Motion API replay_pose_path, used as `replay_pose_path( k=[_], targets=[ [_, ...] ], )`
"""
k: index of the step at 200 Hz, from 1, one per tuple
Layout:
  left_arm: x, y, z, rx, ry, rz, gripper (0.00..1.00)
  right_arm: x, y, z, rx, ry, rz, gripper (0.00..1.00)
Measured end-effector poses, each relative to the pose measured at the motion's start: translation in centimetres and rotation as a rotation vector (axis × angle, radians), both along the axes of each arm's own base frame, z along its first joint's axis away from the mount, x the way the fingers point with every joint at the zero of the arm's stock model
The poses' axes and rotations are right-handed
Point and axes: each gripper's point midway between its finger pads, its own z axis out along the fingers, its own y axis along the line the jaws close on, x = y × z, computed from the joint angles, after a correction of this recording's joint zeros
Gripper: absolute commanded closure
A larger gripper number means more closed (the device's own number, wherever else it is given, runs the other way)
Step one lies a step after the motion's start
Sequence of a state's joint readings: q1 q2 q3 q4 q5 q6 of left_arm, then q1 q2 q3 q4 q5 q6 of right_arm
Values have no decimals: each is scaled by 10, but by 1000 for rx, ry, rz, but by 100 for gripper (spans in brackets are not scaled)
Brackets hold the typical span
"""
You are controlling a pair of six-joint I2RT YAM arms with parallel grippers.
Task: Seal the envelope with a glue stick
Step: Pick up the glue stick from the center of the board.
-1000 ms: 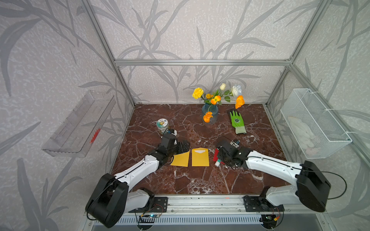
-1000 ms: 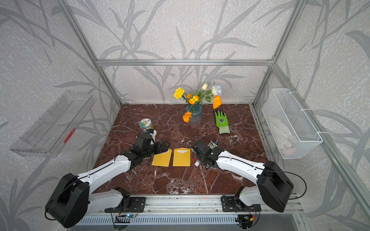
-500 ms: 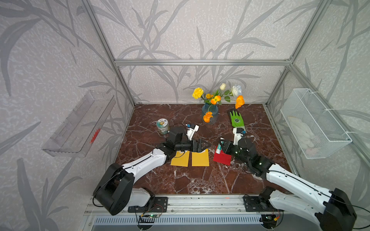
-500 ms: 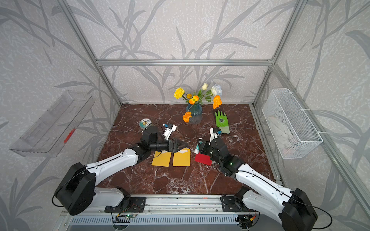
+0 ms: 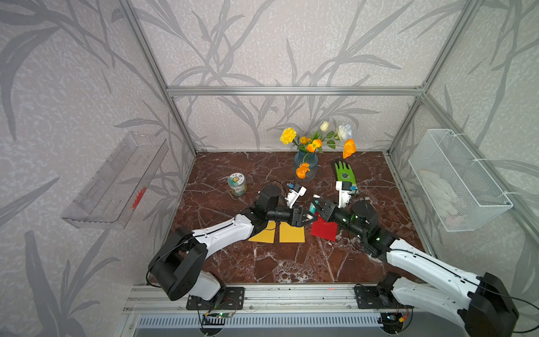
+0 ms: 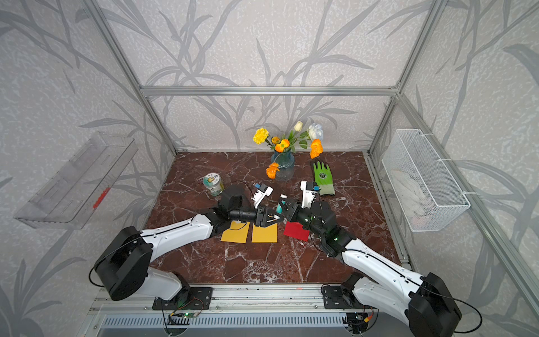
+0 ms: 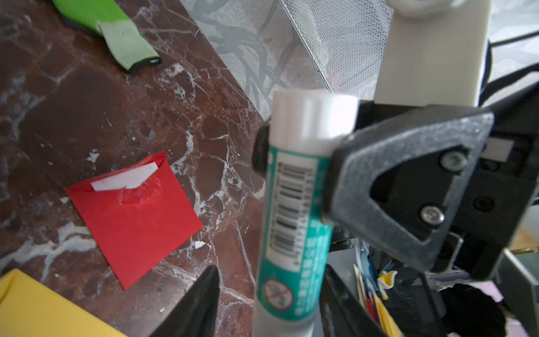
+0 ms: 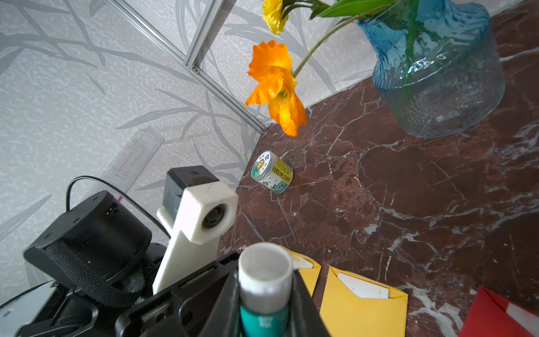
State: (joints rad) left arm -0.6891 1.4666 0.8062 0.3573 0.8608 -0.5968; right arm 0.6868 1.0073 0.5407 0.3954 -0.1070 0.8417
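The glue stick (image 5: 312,207) (image 6: 279,208), white with a teal label, hangs in the air between my two arms. My right gripper (image 5: 318,208) (image 8: 265,291) is shut on its labelled body, just below one white end (image 8: 265,271). My left gripper (image 5: 313,215) (image 7: 269,271) reaches in from the other side, open. Its jaws stand on both sides of the stick's (image 7: 291,204) other end, with a clear gap on one side. Below on the table lies a red envelope (image 5: 323,230) (image 7: 137,216), flap open. Two yellow envelopes (image 5: 291,233) (image 5: 262,235) lie beside it.
A small tin (image 5: 237,183) stands at the back left. A blue vase of flowers (image 5: 305,163) and a green glove (image 5: 345,175) sit at the back. A wire basket (image 5: 455,181) hangs on the right wall, a clear tray (image 5: 116,181) on the left wall.
The right gripper has lifted the glue stick off the table near the red envelope. The left gripper has swung right to meet it, and its jaws have narrowed around the stick's end.
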Motion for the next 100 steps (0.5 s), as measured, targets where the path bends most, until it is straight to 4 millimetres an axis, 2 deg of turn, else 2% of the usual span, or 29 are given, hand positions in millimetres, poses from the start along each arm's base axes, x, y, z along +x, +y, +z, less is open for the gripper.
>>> replay_pose_path(
  k=[21,41,46,55,71,100],
  targets=[
    [0,-2,5,-12,-16,-6,80,0,0,-1,8,6,-3,98],
    [0,-3,6,-13,-33,-11,97,0,-1,-2,21,18,-7,58],
    [0,-3,6,-11,-37,-12,100,1,-2,-1,20,16,-10,52],
    [0,-2,5,-7,-40,-14,100,1,-2,-2,18,17,-11,45],
    [-1,-2,3,11,-51,-23,100,2,-4,-4,9,20,-9,41],
    [-3,0,1,57,-89,-51,100,6,-11,-11,-15,58,22,41]
  ],
)
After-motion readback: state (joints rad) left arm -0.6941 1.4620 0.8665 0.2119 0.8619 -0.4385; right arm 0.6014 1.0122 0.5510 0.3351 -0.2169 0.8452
